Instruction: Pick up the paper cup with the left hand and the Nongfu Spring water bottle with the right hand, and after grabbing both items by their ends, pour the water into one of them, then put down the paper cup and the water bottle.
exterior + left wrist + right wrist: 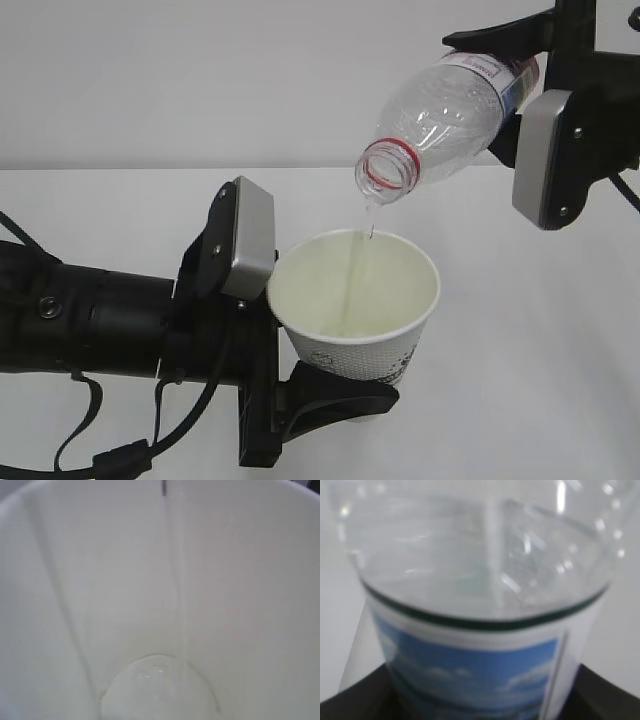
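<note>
My left gripper [300, 385] clasps the small white tapered paper cup [355, 300] by its base, tilted, above the white desk [540, 380]. My right gripper [520, 75] clamps the tall clear ribbed plastic bottle [440, 110] at its labelled end, red-ringed mouth tipped down over the cup. A thin stream of clear water [360, 265] runs into the cup, pooling at its bottom.
</note>
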You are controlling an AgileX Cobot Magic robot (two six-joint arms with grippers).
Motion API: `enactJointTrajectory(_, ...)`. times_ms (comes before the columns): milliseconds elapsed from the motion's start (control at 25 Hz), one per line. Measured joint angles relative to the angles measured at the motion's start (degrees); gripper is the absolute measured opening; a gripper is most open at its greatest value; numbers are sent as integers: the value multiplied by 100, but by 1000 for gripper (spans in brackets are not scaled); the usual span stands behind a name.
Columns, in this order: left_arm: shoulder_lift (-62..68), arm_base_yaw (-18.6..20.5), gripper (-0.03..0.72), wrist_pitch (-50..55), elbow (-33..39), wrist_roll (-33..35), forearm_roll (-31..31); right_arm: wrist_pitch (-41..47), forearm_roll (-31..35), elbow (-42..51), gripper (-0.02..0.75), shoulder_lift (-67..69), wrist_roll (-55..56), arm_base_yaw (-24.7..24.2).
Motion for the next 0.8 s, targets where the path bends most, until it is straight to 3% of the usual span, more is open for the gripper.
enactJointTrajectory(800,0,0,543,105,0,-4,37,-4,48,-9,477,0,-102,0)
